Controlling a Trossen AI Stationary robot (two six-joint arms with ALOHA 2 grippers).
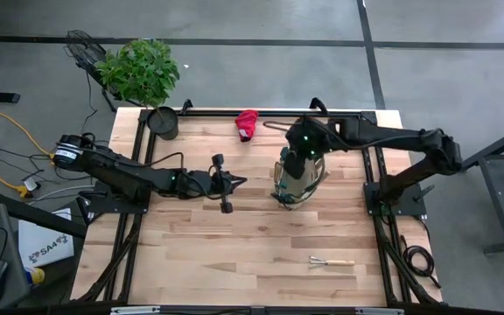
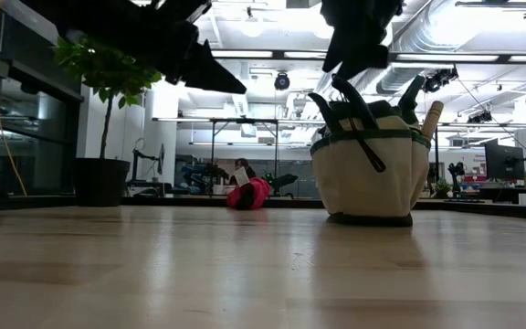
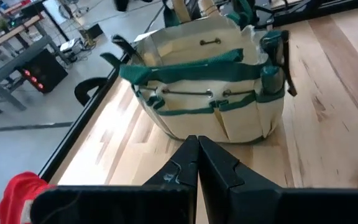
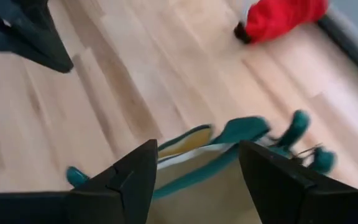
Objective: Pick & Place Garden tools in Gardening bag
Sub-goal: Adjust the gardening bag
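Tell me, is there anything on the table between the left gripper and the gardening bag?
No. In the high view, only bare wood lies between the shut left gripper and the gardening bag. The left wrist view shows the same empty stretch.

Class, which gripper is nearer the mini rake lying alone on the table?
Right. The right gripper hangs open over the bag, up-table from the rake. The left gripper, shut, is farther off, left of the bag.
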